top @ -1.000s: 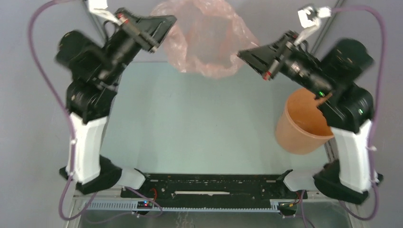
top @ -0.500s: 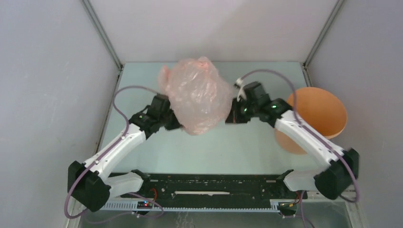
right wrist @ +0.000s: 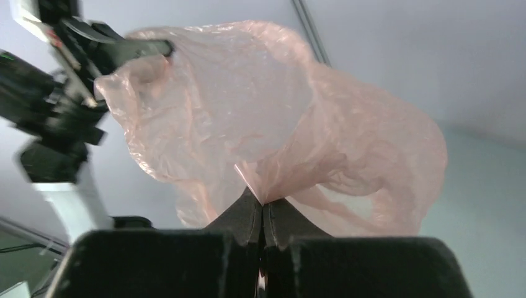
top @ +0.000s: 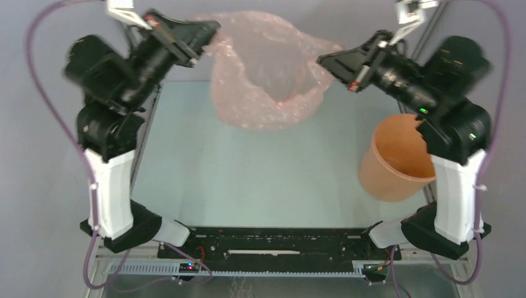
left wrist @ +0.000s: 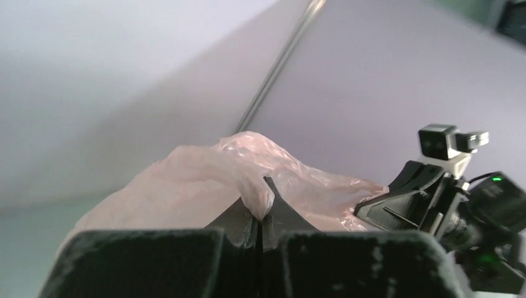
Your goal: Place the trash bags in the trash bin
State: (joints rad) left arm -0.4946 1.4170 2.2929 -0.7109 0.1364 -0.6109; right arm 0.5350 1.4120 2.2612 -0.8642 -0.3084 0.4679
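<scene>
Pink bag [top: 267, 81]: we see it stretched open in the air between both arms, above the far side of the table [top: 248, 174].
Left gripper [top: 208, 34]: clamped on the bag's left rim.
Right gripper [top: 324, 60]: clamped on the bag's right rim.
Orange bin [top: 397, 161]: we find it standing at the table's right side, beside the right arm, apart from the bag.

No text, label, brand, number or sign can be read in any of the views. The trash bag [top: 260, 99] and the trash bin [top: 391, 177] are seen as plain surfaces, with no print made out on either.
</scene>
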